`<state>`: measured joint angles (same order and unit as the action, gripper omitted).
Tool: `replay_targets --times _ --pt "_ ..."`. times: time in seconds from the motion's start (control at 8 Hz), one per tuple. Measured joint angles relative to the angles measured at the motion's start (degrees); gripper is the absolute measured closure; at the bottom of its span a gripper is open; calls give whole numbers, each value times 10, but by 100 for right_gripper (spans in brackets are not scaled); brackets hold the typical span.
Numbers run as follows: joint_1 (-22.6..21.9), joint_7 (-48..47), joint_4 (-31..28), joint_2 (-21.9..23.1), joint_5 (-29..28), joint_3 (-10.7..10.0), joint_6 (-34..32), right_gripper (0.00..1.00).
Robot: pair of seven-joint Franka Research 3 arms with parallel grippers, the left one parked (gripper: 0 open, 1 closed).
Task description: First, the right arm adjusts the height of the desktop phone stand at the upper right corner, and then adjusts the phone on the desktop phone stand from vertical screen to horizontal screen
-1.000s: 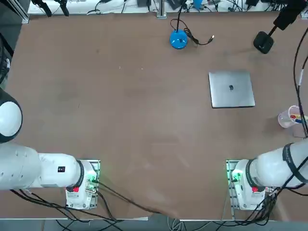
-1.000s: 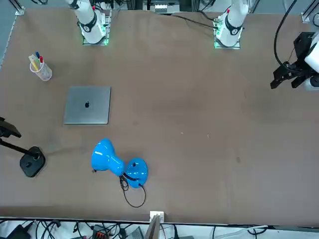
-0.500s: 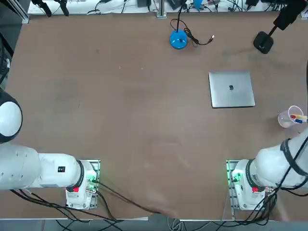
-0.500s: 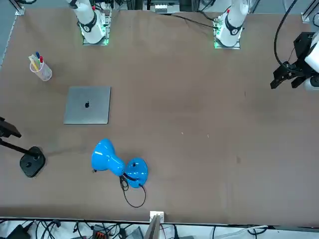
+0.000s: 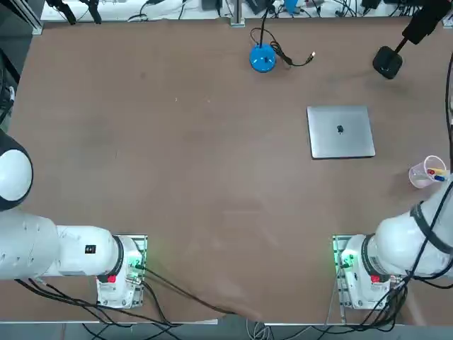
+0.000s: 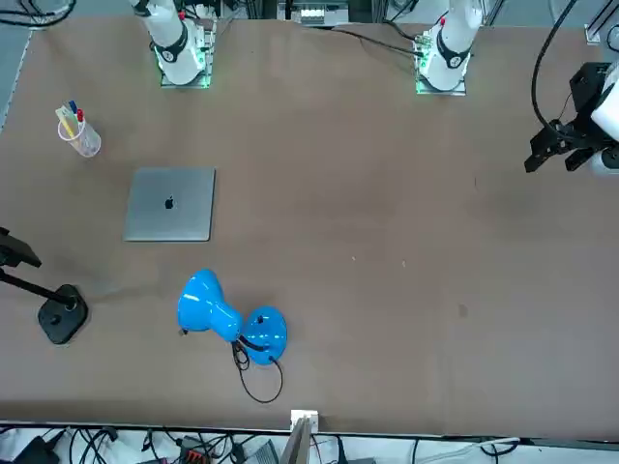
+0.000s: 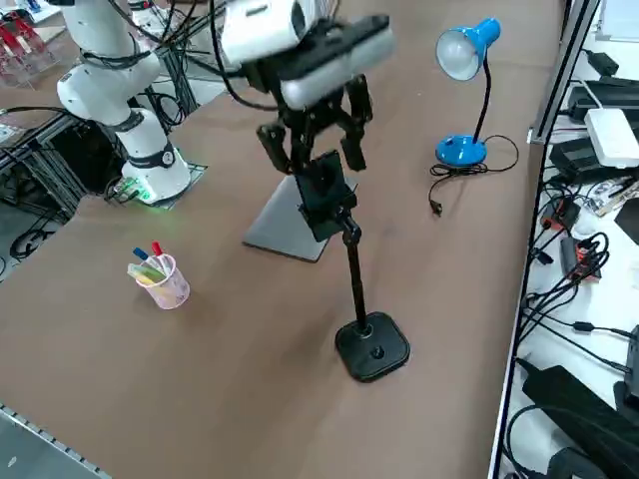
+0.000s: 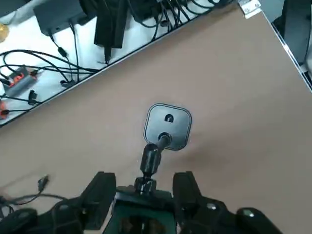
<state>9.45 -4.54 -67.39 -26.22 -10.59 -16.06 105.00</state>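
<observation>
The desktop phone stand has a dark base (image 7: 372, 346) at the table's far right corner, and a thin pole (image 7: 354, 279) rises from it. The black phone (image 7: 321, 200) sits upright in the clamp on top. My right gripper (image 7: 313, 148) hangs directly above the phone, open, with one finger on each side of the phone's upper end. In the wrist view the fingers (image 8: 100, 195) flank the phone (image 8: 144, 214), with the stand base (image 8: 168, 126) below them on the table. The top view shows the stand base (image 5: 388, 61) and the phone (image 5: 422, 25).
A silver laptop (image 5: 340, 132) lies flat near the stand. Beside the right edge stands a clear cup of pens (image 5: 427, 172). A blue desk lamp (image 5: 262, 58) with a loose cable stands at the far edge. Cables and power strips (image 7: 589, 249) lie beyond the table edge.
In the top view my right arm's upper link and its cable have shifted slightly toward the right edge. The stand, phone and other objects have not moved.
</observation>
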Motion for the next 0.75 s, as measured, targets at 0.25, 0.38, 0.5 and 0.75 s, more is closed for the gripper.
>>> replay_targets --times 0.25,0.38,0.5,0.75 --pt "2 -5 0 -20 0 0 3 27" --pt "3 -21 0 -28 2 -1 3 30" --pt "3 -41 0 -36 5 -1 3 31" --pt "2 -76 1 -47 7 0 3 37"
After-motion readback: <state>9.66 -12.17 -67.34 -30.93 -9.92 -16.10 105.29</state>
